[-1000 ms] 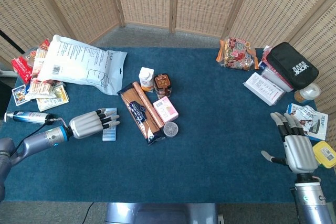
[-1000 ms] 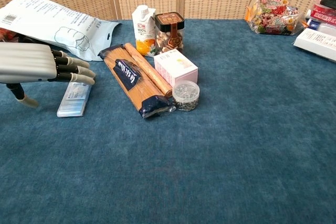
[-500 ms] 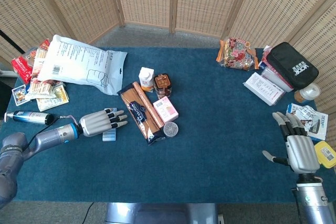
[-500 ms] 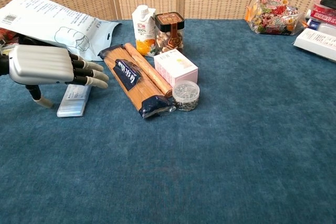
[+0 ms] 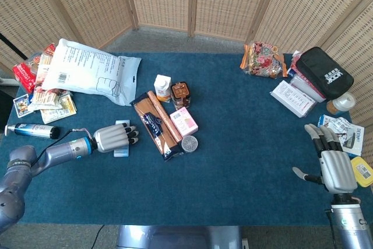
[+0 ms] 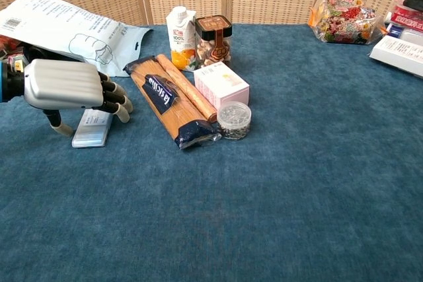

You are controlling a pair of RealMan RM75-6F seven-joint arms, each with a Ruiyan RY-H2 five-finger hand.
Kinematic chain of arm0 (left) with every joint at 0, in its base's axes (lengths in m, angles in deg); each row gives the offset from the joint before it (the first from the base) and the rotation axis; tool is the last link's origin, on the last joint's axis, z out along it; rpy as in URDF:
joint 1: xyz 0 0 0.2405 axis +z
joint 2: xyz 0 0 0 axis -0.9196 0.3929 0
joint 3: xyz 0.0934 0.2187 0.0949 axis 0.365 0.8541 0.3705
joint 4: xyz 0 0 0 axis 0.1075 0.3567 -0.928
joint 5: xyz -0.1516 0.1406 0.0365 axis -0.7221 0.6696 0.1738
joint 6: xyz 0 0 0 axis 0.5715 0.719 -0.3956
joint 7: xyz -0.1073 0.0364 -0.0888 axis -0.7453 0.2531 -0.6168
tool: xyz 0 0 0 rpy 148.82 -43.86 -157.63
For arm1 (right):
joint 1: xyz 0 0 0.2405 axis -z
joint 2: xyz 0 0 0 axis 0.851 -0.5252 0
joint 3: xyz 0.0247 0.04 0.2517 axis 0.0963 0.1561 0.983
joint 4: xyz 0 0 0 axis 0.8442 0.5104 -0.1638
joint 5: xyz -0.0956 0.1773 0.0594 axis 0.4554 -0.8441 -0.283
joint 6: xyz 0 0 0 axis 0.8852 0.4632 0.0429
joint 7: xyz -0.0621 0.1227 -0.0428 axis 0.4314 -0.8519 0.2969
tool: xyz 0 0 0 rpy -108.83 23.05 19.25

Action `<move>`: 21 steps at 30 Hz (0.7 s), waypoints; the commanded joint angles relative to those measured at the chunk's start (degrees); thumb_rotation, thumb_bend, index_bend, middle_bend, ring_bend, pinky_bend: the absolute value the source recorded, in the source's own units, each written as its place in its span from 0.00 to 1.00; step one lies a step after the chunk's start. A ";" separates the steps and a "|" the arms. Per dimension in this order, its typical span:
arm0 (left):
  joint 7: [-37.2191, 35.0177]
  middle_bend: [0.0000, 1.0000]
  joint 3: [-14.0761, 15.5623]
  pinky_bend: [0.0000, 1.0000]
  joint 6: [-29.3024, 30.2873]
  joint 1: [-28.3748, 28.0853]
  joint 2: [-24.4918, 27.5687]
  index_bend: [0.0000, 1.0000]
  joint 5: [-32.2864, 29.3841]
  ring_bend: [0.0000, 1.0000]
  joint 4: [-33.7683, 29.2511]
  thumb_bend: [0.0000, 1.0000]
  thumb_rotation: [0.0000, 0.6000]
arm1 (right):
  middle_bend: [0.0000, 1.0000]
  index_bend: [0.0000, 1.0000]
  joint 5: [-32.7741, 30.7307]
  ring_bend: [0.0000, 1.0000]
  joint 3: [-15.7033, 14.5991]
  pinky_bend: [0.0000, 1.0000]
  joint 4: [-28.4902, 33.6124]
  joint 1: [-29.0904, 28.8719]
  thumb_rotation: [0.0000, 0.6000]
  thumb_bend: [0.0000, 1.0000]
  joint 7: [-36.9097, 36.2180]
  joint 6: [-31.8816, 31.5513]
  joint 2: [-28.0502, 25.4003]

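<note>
The left hand (image 6: 66, 86) rests on a flat packet (image 6: 92, 128), fingers curled down, gripping nothing. Right of the packet lie spaghetti (image 6: 173, 105) and a small tub (image 6: 234, 119) with unclear contents. The right hand (image 5: 335, 167) rests open.

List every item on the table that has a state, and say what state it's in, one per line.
Left robot hand: fingers curled down over the flat packet, not lifting it.
Flat packet: lying flat.
Right robot hand: open, empty.
Juice carton: upright, closed.
Snack jar: upright, lid on.
Round container: lid on.
Pink box: closed.
</note>
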 commanded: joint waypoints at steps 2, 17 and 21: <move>0.62 0.54 0.15 0.51 0.38 -0.21 0.05 0.64 -0.02 0.46 -0.23 0.14 1.00 | 0.00 0.00 0.08 0.00 0.01 0.00 0.03 0.05 1.00 0.00 -0.02 -0.12 -0.04; 4.27 0.61 -2.19 0.59 6.79 0.71 5.13 0.71 -2.56 0.52 -4.62 0.16 1.00 | 0.00 0.00 1.10 0.00 -0.28 0.00 0.72 0.36 1.00 0.00 0.19 -0.83 -0.25; 6.12 0.61 -4.03 0.60 10.13 0.31 8.54 0.71 -3.66 0.52 -8.42 0.16 1.00 | 0.00 0.00 1.42 0.00 -0.42 0.00 0.97 0.38 1.00 0.00 0.53 -0.90 -0.16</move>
